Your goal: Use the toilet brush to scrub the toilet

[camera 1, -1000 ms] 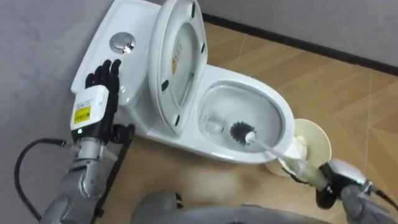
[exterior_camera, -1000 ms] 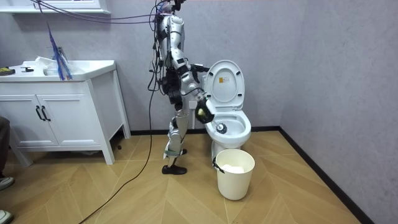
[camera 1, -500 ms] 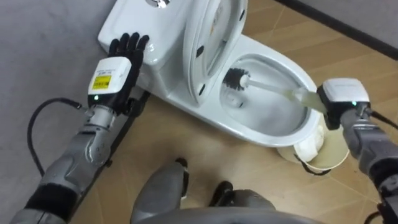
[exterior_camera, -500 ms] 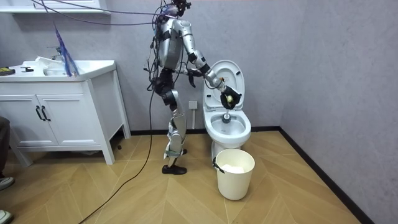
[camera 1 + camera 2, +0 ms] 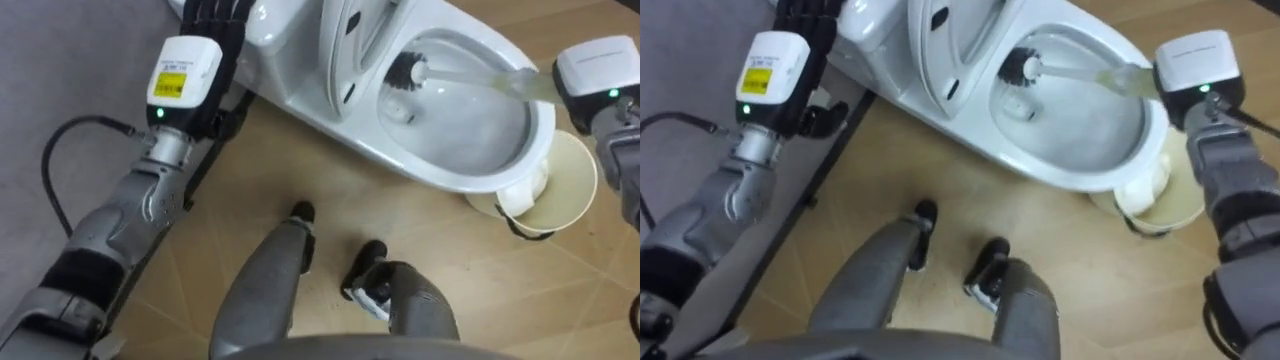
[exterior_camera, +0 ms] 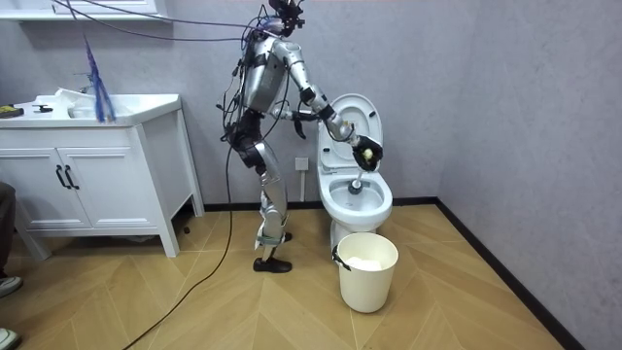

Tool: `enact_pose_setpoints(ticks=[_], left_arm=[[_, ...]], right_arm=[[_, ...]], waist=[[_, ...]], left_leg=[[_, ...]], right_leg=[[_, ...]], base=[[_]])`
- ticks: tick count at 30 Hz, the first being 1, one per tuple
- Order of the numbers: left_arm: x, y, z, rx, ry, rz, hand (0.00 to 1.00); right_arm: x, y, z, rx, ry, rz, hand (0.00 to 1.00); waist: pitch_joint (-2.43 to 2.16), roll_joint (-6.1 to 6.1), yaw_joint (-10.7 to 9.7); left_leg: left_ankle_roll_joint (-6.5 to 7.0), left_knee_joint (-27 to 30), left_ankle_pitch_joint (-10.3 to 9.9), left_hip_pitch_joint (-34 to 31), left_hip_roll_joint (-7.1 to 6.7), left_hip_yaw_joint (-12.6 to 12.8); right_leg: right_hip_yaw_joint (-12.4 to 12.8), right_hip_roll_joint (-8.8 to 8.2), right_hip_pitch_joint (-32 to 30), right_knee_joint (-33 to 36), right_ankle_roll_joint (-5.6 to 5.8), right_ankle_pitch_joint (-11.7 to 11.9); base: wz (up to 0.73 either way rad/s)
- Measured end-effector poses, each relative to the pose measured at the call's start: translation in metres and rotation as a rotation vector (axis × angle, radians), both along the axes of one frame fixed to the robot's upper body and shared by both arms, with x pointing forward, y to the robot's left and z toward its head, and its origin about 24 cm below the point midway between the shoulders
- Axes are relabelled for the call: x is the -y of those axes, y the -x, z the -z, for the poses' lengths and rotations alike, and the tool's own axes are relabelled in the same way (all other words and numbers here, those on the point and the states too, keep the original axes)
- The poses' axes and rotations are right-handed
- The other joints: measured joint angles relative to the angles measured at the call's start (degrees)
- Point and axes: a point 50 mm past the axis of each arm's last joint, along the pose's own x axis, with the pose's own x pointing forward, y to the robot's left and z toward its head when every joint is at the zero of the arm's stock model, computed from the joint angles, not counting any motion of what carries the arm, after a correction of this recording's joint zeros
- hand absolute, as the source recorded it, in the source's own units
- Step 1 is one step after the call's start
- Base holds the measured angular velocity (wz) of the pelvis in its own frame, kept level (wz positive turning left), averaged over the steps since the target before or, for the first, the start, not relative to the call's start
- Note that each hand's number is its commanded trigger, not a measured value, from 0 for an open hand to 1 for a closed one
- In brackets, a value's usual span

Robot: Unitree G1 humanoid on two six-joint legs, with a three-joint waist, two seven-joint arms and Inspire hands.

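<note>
The white toilet (image 5: pixel 440 172) stands with its seat and lid (image 5: pixel 345 40) raised. A toilet brush with a dark bristle head (image 5: pixel 405 70) reaches into the back of the bowl, close under the raised seat. Its pale handle (image 5: pixel 490 82) slants out to my right hand (image 5: pixel 592 72), which is shut on it over the bowl's right rim. My left hand (image 5: pixel 212 22) lies with straight fingers on the tank's left end. In the room view I stand at the toilet's (image 6: pixel 358 204) side on the room view's left, leaning over it with the brush (image 6: pixel 356 185) pointing down.
A cream waste bin (image 5: pixel 558 188) stands tight against the bowl's front right; it also stands in front of the toilet in the room view (image 6: pixel 367 270). A grey wall runs behind the tank. A white sink cabinet (image 6: pixel 87 165) is at the room view's left.
The brush head has gone from the bowl's middle to its back, by the seat. My right arm has lifted over the bowl. The head camera has tipped down.
</note>
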Motion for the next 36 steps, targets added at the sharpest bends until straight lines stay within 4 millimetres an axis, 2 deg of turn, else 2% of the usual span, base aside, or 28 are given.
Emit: enact_pose_setpoints(ticks=[2,5,8,11,13,14,15,17,19,21,24,26,29,33,36], left_arm=[[0.0,-0.006,-0.008,0.046,0.023,-0.008,0.0],[0.0,-0.012,-0.013,0.081,0.028,-0.028,0.0],[-0.001,-0.016,-0.014,0.098,0.031,-0.064,0.0],[-0.002,-0.02,-0.017,0.108,0.033,-0.085,0.0],[0.001,-0.022,-0.017,0.116,0.034,-0.089,0.0],[0.003,-0.022,-0.017,0.12,0.041,-0.094,0.0],[0.002,-0.022,-0.016,0.123,0.045,-0.099,0.0],[0.002,-0.021,-0.016,0.13,0.059,-0.112,0.0],[0.001,-0.021,-0.015,0.122,0.078,-0.129,0.0],[0.001,-0.022,-0.015,0.12,0.077,-0.138,0.0],[0.007,-0.022,-0.012,0.11,0.084,-0.152,0.0],[0.012,-0.023,-0.011,0.103,0.101,-0.164,0.0],[0.013,-0.024,-0.009,0.09,0.116,-0.183,0.0],[0.012,-0.025,-0.009,0.085,0.102,-0.201,0.0],[0.014,-0.027,-0.011,0.095,0.1,-0.213,0.0]], right_arm=[[0.004,-0.003,-0.008,0.037,-0.001,0.021,1.0],[0.003,-0.005,-0.011,0.06,-0.012,0.039,1.0],[0.0,-0.005,-0.009,0.061,-0.034,0.049,1.0],[0.002,-0.003,-0.007,0.048,-0.058,0.075,1.0],[0.001,0.005,0.008,-0.056,0.005,0.073,1.0],[-0.002,0.01,0.018,-0.096,-0.001,0.076,1.0],[-0.005,0.01,0.02,-0.09,-0.018,0.086,1.0],[-0.005,0.008,0.019,-0.076,-0.028,0.106,1.0],[-0.001,0.009,0.018,-0.084,-0.04,0.132,1.0],[-0.001,0.012,0.022,-0.097,-0.062,0.148,1.0],[0.003,0.019,0.03,-0.109,-0.125,0.213,1.0],[0.007,0.026,0.038,-0.125,-0.215,0.297,1.0],[0.006,0.032,0.049,-0.13,-0.355,0.396,1.0],[0.003,0.034,0.057,-0.12,-0.517,0.479,1.0],[0.002,0.034,0.057,-0.113,-0.537,0.483,1.0]], waist=[[0.41,0.81,-0.2],[0.6,1.51,-0.4],[0.72,2.92,-1.3],[0.51,3.89,-1.5],[0.52,4.61,-1.2],[0.47,5.11,-1.1],[0.46,5.36,-1.2],[0.25,5.88,-1.2],[-0.28,6.7,-1.1],[-0.55,7.13,-1.1],[-0.83,8.47,-1.2],[-0.77,9.53,-1.4],[-0.8,9.78,-1.9],[-0.79,9.85,-4.3],[-0.79,9.85,-4.7]], left_leg=[[-0.12,0.2,0.9,-2.4,-0.02,0.3],[-0.35,0.2,1.6,-3.9,0.04,0.5],[-0.51,0.1,2.1,-4.6,0.08,0.6],[-0.7,0.0,2.5,-5.6,0.07,0.8],[-0.84,0.2,2.6,-6.0,0.19,0.8],[-0.86,0.2,2.6,-6.4,0.29,0.8],[-0.86,0.2,2.6,-6.6,0.18,0.9],[-0.78,0.7,2.6,-7.3,0.09,1.7],[-0.7,0.8,2.6,-7.7,0.14,2.3],[-0.69,0.8,2.5,-7.6,0.47,2.4],[-0.67,0.9,2.5,-7.5,0.49,2.5],[-0.6,0.8,2.6,-7.3,0.43,2.6],[-0.44,-0.1,2.8,-6.7,0.23,3.1],[-0.31,-0.3,2.8,-5.8,-0.88,3.2],[0.04,-0.1,2.6,-5.8,-0.82,3.9]], right_leg=[[0.0,-0.14,-2.8,0.8,-0.55,0.1],[-0.1,-0.58,-4.8,1.5,-1.03,0.3],[-0.2,-0.59,-5.6,1.8,-1.4,0.3],[0.1,-0.76,-7.0,2.6,-1.72,0.2],[0.2,-0.64,-7.6,2.8,-1.92,0.3],[0.2,-0.8,-8.1,3.2,-1.98,0.1],[0.4,-0.93,-8.5,3.5,-1.96,-0.1],[1.3,-1.1,-9.8,4.3,-1.95,-0.2],[1.9,-1.1,-10.5,4.5,-1.92,-0.2],[1.9,-1.01,-10.4,4.4,-1.94,-0.2],[1.6,-0.94,-10.0,4.3,-1.93,-0.2],[1.6,-1.13,-9.9,4.4,-1.86,-0.3],[2.0,-1.18,-9.8,4.5,-1.83,-0.3],[2.1,-2.83,-9.5,6.4,-1.37,-1.8],[2.1,-3.01,-9.5,6.5,-1.3,-2.0]], base=[[-0.02],[-0.04],[0.0],[-0.01],[0.02],[0.05],[-0.03],[-0.13],[-0.09],[0.0],[0.02],[0.02],[0.0],[0.17],[0.02]])
